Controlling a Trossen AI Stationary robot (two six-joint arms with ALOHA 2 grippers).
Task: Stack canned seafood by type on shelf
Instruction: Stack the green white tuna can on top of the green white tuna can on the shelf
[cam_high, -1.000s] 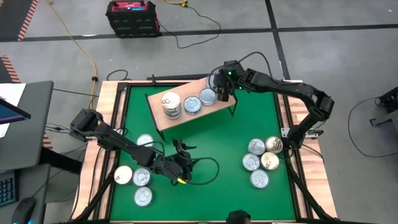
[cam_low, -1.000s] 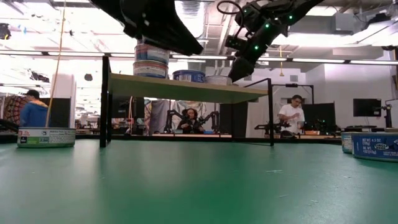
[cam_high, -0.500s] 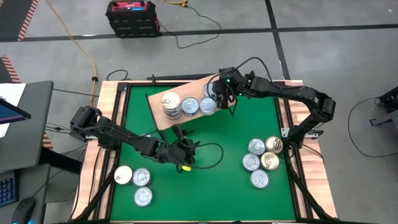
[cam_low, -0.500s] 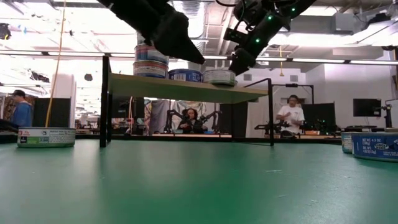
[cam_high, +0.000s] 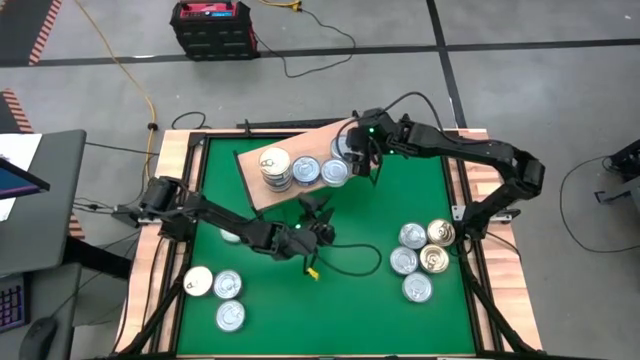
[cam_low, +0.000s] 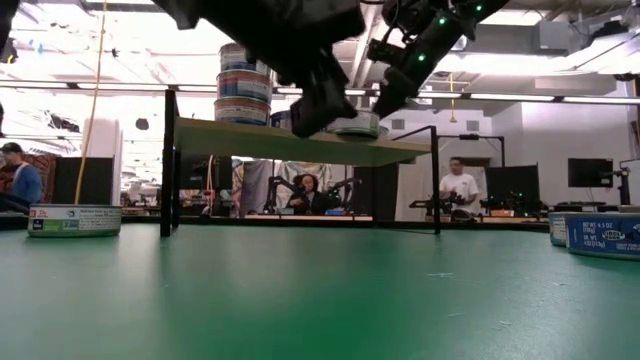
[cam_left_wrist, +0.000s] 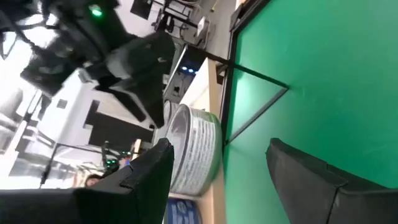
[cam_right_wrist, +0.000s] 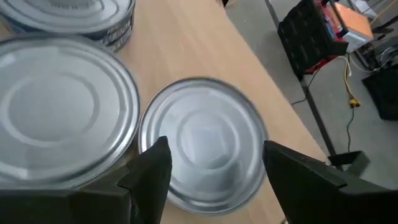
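The shelf (cam_high: 260, 192) stands at the far middle of the green table on black legs. On it rest a stack of tins (cam_high: 275, 166), a blue-labelled tin (cam_high: 306, 170) and a silver tin (cam_high: 335, 172). Behind that lies one more tin (cam_right_wrist: 202, 143), flat on the board. My right gripper (cam_high: 350, 150) hovers open just above this last tin, a finger to each side. My left gripper (cam_high: 316, 206) is open and empty in the air in front of the shelf, pointing at it; its wrist view shows a tin (cam_left_wrist: 196, 149) on the board.
Several loose tins (cam_high: 420, 258) lie at the table's right near side. Three more (cam_high: 222, 295) lie at the left near corner, and one (cam_high: 230, 236) lies partly under the left arm. A cable (cam_high: 350, 262) loops over the middle. People stand in the room behind (cam_low: 460, 185).
My left gripper has swung from the near left toward the table's right and far side, up to the front of the shelf, rolling about its own axis. My right gripper has lifted a little off the tin on the shelf, its fingers still open.
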